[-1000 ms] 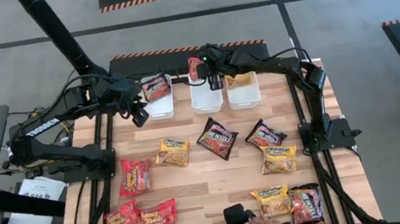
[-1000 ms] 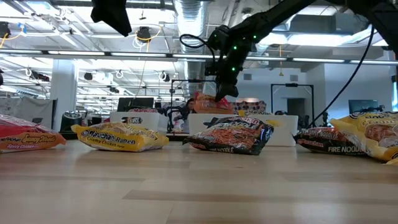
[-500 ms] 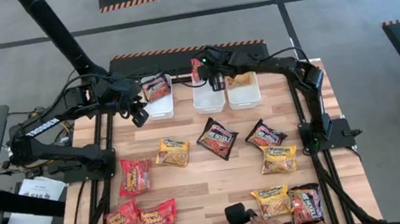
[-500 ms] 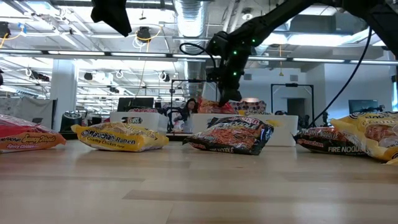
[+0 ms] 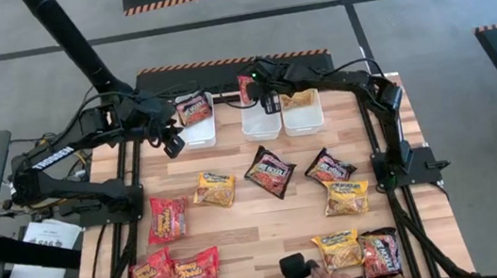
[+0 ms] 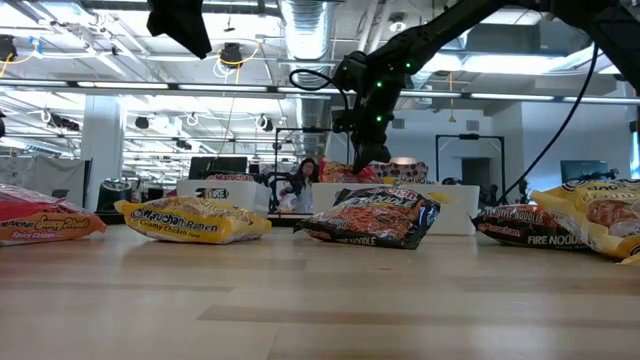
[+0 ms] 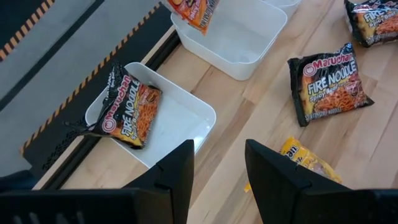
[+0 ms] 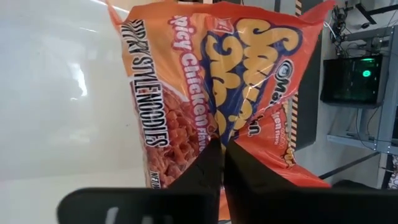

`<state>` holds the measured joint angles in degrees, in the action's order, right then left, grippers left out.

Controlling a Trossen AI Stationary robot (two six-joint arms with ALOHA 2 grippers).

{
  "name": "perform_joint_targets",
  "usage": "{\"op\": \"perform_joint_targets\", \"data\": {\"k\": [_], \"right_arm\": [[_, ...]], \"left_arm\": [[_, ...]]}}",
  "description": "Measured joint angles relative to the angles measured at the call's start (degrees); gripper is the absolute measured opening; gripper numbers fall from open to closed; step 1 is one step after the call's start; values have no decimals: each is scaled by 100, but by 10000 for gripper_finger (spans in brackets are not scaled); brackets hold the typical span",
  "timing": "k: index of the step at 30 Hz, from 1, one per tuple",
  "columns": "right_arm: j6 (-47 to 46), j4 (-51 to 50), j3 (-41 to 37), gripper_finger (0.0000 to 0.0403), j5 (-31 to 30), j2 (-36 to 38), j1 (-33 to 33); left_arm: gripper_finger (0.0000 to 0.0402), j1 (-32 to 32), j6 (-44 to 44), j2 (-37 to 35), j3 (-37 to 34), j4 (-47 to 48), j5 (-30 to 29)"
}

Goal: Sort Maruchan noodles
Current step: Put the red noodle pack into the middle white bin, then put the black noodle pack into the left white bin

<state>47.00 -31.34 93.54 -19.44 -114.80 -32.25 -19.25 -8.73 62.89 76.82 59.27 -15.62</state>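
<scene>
Across the desk (image 5: 259, 228), Maruchan noodles (image 5: 270, 171) lie scattered, one dark packet (image 5: 194, 111) resting in the left bin (image 5: 198, 131). Over the middle bin (image 5: 258, 124), the right hand (image 5: 249, 89) pinches an orange packet (image 8: 211, 87); the left hand (image 5: 174, 145) hangs released beside the left bin.

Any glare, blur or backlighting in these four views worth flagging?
Right wrist view: glare washes out the white bin; the red packet fills the frame, right claw pinching it. Low view: bright ceiling lights leave the arms dark; foreground tabletop soft. Left wrist view: its own fingers blurred. High view: evenly lit.
</scene>
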Motion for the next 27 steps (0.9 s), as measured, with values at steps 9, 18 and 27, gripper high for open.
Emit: {"op": "perform_joint_targets", "data": {"k": [9,18,27], "right_arm": [[-317,7,0,73,-2,2,-2],[-1117,-482,0,102,-1,9,-2],[-1625,-725,2,102,0,11,31]], "left_arm": [[132,0,-2,0,0,4,2],[132,0,-49,2,0,4,2],[132,0,-72,0,0,4,2]]}}
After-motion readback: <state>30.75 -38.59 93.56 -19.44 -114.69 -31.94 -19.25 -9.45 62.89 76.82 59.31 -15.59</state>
